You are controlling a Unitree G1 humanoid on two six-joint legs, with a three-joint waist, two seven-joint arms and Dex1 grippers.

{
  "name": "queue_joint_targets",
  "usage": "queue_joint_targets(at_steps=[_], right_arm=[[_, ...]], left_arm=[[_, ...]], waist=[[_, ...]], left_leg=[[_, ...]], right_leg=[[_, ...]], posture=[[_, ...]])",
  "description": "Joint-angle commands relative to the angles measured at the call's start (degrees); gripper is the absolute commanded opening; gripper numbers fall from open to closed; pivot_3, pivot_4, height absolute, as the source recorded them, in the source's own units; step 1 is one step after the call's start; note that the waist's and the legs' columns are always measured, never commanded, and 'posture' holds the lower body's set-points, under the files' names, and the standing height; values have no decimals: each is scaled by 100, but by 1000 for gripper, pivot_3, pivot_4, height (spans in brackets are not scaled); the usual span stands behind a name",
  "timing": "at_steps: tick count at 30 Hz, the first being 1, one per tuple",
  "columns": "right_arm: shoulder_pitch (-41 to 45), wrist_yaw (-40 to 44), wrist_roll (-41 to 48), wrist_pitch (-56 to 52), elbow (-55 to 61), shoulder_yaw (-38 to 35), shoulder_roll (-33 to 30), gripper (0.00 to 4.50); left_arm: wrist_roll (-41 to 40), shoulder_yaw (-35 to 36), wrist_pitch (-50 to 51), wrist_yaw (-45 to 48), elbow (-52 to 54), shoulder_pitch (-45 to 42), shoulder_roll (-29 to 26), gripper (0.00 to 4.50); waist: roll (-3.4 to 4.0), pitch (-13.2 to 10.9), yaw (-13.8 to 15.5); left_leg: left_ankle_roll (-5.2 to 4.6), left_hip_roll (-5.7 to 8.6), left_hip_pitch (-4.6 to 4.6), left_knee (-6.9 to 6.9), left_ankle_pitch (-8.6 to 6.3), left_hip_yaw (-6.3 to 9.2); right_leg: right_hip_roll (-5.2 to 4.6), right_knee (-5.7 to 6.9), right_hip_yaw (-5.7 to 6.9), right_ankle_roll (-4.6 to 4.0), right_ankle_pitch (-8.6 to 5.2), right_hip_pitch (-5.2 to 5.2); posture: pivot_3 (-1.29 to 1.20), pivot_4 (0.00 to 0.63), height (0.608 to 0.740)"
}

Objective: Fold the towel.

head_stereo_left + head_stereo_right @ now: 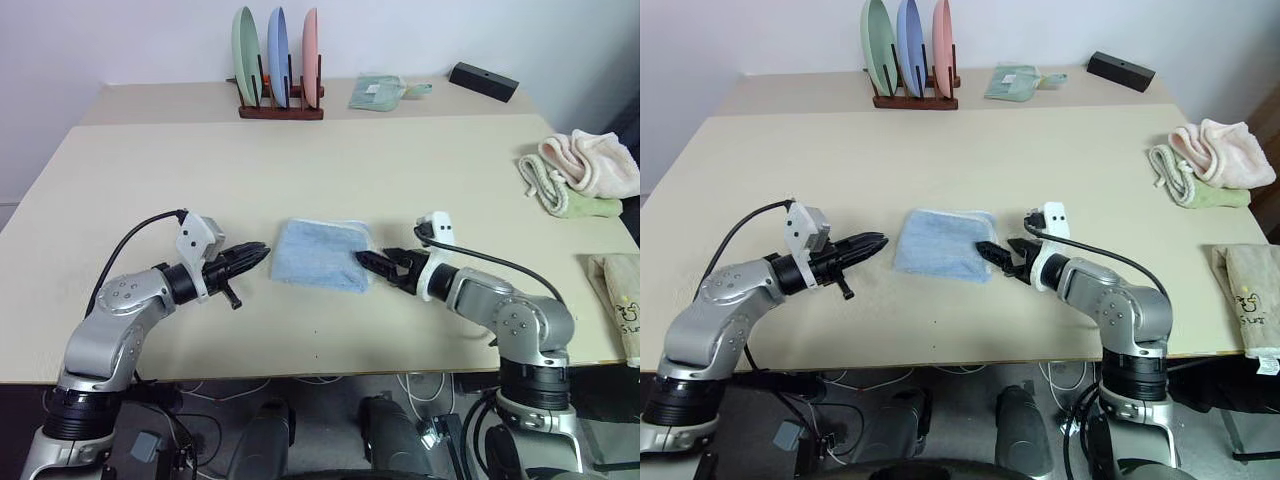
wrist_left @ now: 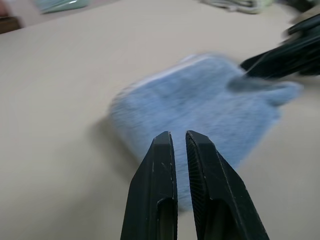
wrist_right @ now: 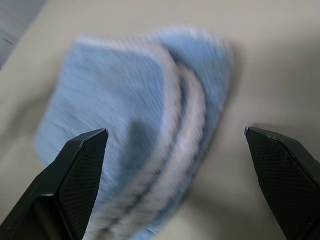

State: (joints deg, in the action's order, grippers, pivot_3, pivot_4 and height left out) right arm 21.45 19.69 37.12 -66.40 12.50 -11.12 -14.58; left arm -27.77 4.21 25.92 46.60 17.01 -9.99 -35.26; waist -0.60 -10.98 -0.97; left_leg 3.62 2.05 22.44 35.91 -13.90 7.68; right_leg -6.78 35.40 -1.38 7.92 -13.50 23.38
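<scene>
The light blue towel [image 1: 322, 254] lies folded into a small, thick packet on the beige table [image 1: 300, 160], between the two arms. The right gripper [image 1: 385, 266] sits at its right edge with fingers spread wide, holding nothing. The left gripper [image 1: 250, 256] hovers just off the left edge, fingers pressed together and empty. The stacked layers look springy (terry cloth tends to be), so a finger brushing that edge could, I'd guess, drag the top layer and undo the fold.

Arms: silver-grey metal segments joined by black rings.
Wrist mounts [image 1: 199, 236]: white.
Cables [image 1: 130, 244]: black.
Fingers [image 2: 159, 190]: black, ribbed.
</scene>
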Motion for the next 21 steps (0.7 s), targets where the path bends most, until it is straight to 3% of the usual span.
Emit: queue_joint_targets(at_steps=[1, 3, 7, 12, 15, 21], right_arm=[[189, -47, 14, 57, -229, 156, 191, 4458], [277, -48, 95, 67, -288, 155, 321, 4458], [407, -105, 156, 62, -325, 158, 551, 2663], [348, -239, 185, 116, -168, 22, 633, 43], [380, -391, 287, 271, 50, -376, 578, 10], [593, -1273, 681, 550, 277, -2274, -33, 10]], left_arm=[[-153, -4, 67, 77, 332, 44, -22, 416], [-103, -75, 49, 35, 426, 66, 14, 416], [-151, -179, 149, -87, 643, 56, 181, 416], [-28, -308, 169, -285, 647, 14, 352, 416], [68, -330, 98, -462, 568, -113, 484, 416], [447, -722, -186, -931, 437, -620, 1151, 416]], waist=[[0, 0, -30], [0, 0, -42], [1, 0, -31], [1, 0, -8], [1, 0, -3], [2, -1, 37]], left_leg=[[0, 0, -3, 0, 0, -1], [0, -3, -3, 0, 0, 0], [0, -4, -2, -2, 0, 0], [0, -3, -1, 0, 0, 0], [0, -3, -1, 0, 0, 0], [0, 5, 7, 9, 0, 0]], right_leg=[[0, 1, 0, 1, 1, 0], [4, 6, 0, 0, 1, 1], [4, 8, 0, 1, 1, 6], [4, 6, 0, 2, 1, 4], [4, 7, 0, 2, 1, 5], [-1, -3, 0, 3, 2, -1]], posture=[[0, 150, 740], [0, 150, 740], [0, 150, 740], [0, 150, 740], [0, 150, 740], [0, 150, 740]])
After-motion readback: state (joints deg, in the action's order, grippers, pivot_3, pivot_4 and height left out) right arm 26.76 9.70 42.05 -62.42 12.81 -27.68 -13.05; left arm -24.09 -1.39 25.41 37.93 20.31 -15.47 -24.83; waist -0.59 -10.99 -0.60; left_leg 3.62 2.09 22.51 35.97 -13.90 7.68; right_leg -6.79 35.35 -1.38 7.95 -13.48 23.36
